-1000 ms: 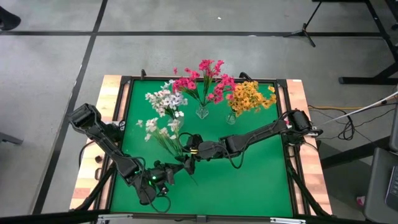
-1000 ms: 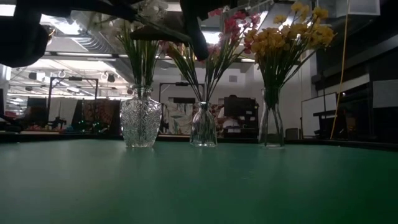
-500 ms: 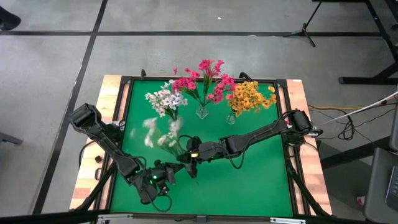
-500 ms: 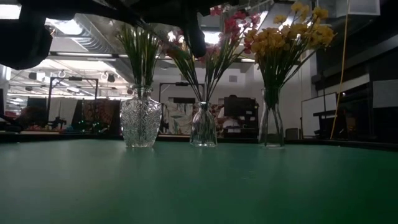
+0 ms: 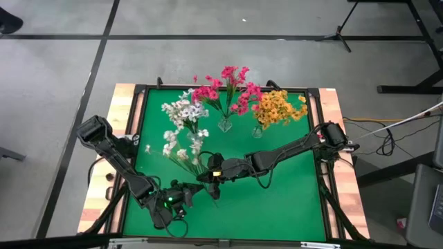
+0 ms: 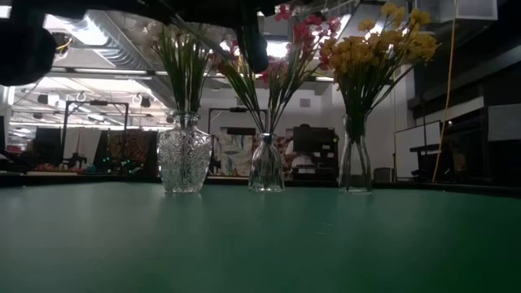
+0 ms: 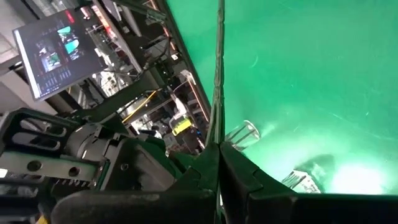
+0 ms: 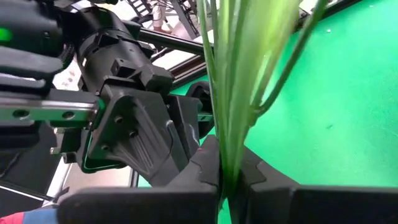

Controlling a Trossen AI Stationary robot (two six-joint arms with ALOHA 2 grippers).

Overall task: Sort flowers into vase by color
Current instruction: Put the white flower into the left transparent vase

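White flowers (image 5: 181,147): one loose sprig, held above the green mat (image 5: 277,200) between the two arms, stems pinched at both ends of the grip zone. Right gripper (image 5: 212,177) is clamped on the green stems; in the right wrist view its fingers (image 8: 205,163) press together around the bundle of stems (image 8: 239,93), which runs up out of the pinch. Left gripper (image 5: 195,188) sits just beside it, nearer the front edge of the table, also closed on a stem: in the left wrist view the two dark fingers (image 7: 239,171) meet at a thin green stem (image 7: 217,68) that rises straight away from them. Both grippers nearly touching each other, low centre of the mat.

Blossoms of the held sprig fan out toward the rear left, ending near the white bunch already standing in its vase.

Three vases along the back of the mat. Cut-glass vase (image 6: 184,159) with white flowers (image 5: 184,111), on the left. Slim clear vase (image 6: 266,165) in the middle with pink flowers (image 5: 227,86). Narrow vase (image 6: 355,167) on the right with yellow-orange flowers (image 5: 278,107). All three upright, well apart from the grippers.

The low view shows only dark arm shapes across its upper edge; the held sprig cannot be made out there.
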